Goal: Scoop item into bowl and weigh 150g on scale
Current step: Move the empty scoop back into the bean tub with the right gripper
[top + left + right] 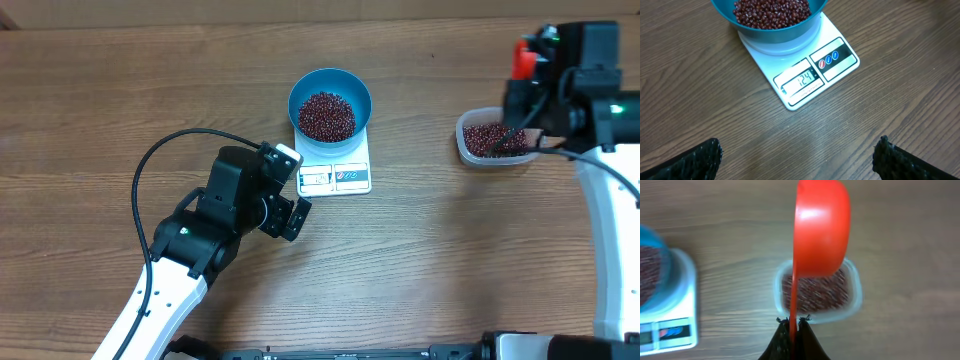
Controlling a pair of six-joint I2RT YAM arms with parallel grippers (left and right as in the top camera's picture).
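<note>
Scoop [821, 230]: was clamped by its handle in the right gripper [795, 322], cup pointing away.
Beans [820, 292]: lay in the tub [856, 297] directly beneath it.
Bowl [330, 79]: sat on the scale [335, 178], off to its left.
Left gripper [797, 150]: gaped wide, empty.

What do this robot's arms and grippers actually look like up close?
The left arm and right arm are smooth white tubes ending in chunky black wrist sections. A thin black cable loops from the left arm; a small green light glows on the right. The left gripper and right gripper each have two black, rough-textured fingers.
</note>
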